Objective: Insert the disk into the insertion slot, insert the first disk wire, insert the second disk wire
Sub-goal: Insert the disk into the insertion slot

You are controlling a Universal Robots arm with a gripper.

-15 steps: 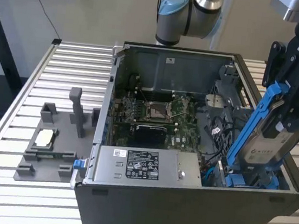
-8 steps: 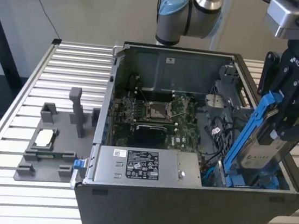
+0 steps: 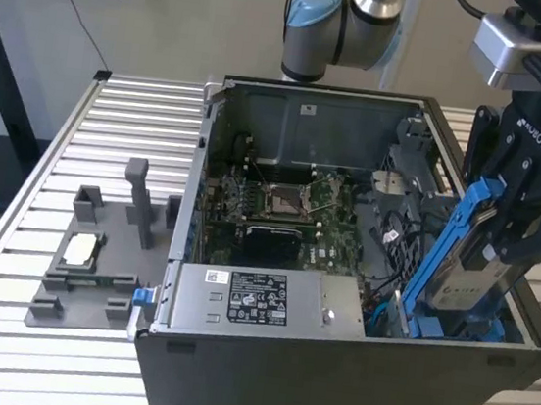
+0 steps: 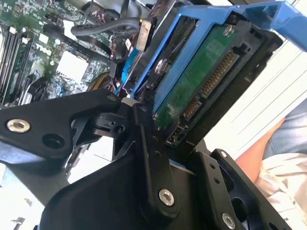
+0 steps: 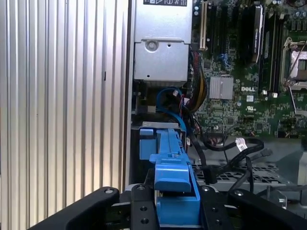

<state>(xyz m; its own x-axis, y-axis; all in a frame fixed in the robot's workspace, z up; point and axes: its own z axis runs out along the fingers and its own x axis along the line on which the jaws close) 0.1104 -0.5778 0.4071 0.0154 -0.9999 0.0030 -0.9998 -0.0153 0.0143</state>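
One of three steps is in hand, operator: your gripper [image 3: 496, 240] is clamped on the disk [image 3: 458, 285] by the sides of its blue carrier [image 3: 446, 246]. It holds the drive tilted over the five-o'clock corner of the open computer case [image 3: 328, 378] in the exterior view. The upper end leans toward one o'clock and the lower end is down inside the case. Judged from that lean, the drive is partway in but not seated, and neither wire is on it. Finishing the insertion looks to call for squaring the carrier to the insertion slot [image 5: 140, 163] before any push. It also means keeping off the loose black cables [image 5: 230, 146] lying just beside the bay. Each camera adds its own piece. The exterior view gives you the tilt and the setting, with the power-supply box [image 3: 259, 298] at six o'clock of the case, the motherboard [image 3: 286, 199] at its centre, and the ribbed table [image 3: 23, 370] underneath. The first wrist view sights along the carrier's edge toward the dark slot, so the line-up reads plainly there. The second wrist view turns up the drive's green circuit board [image 4: 196, 72] and its bare connector pins [image 4: 218, 76], nothing plugged in, plus a person's arm [image 4: 261, 146] beyond the drive.
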